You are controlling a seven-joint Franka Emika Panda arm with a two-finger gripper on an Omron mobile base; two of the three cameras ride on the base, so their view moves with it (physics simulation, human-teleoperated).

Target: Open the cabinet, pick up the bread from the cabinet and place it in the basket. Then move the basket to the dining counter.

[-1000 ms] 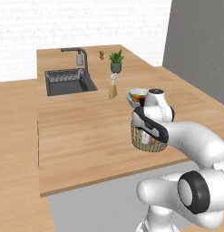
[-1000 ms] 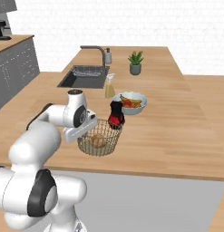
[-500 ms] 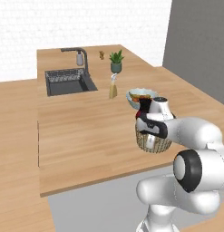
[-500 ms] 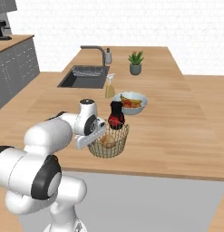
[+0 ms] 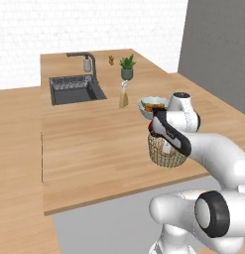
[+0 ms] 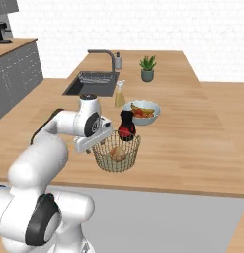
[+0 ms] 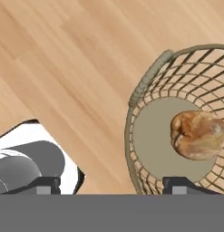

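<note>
I've just let go: my gripper [image 7: 111, 183], clamped on the basket [image 6: 116, 152] rim a second ago, now stands open astride the rim, one fingertip outside, one inside. The basket sits on the dining counter [image 6: 192, 133], bread [image 7: 198, 134] in it at 3 o'clock, so I judge the delivery done. My arm reaches forward, hand pointing down.

Rendered kitchen, light-wood dining counter [image 5: 89, 144] with inset sink [image 5: 74, 90], black faucet [image 5: 84, 62], fruit bowl [image 6: 143, 111]
</note>
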